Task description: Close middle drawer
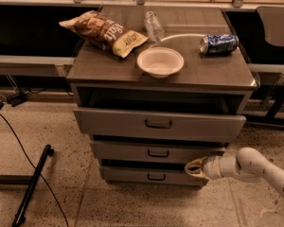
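gripper [195,167] sits at the lower right corner of the middle drawer [132,150], second of three in the cabinet [208,74] and drawn out a little, and i cannot tell whether it is wide or narrow. above, the top drawer [113,122] juts farther out, the lowest drawer [132,175] lies just under, and a bowl [160,61], chip bag [104,32], bottle [154,25] and can [219,44] rest on top. white arm [260,167] reaches in low from the right, nearly level, pointing left.

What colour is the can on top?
Blue metal can, camera view; end effector low by the grey middle drawer.
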### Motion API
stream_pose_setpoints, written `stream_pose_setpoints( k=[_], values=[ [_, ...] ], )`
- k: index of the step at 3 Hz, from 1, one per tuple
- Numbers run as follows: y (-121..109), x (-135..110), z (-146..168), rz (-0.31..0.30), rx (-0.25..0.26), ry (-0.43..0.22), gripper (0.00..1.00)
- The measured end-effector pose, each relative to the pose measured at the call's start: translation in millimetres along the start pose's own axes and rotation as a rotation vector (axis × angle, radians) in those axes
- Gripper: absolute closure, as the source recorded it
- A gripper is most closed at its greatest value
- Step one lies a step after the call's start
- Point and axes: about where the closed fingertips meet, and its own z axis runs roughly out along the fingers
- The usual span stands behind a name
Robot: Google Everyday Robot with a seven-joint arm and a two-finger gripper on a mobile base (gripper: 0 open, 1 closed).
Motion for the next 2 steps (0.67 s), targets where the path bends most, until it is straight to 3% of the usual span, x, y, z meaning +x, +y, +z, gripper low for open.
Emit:
stream_pose_setpoints(
  k=[1,2],
  values=[
    [-3,-5,0,-0.044,0.004,-0.039,0.51],
    [13,-2,-37,-0.086,0.050,-0.074,0.28]
  ],
)
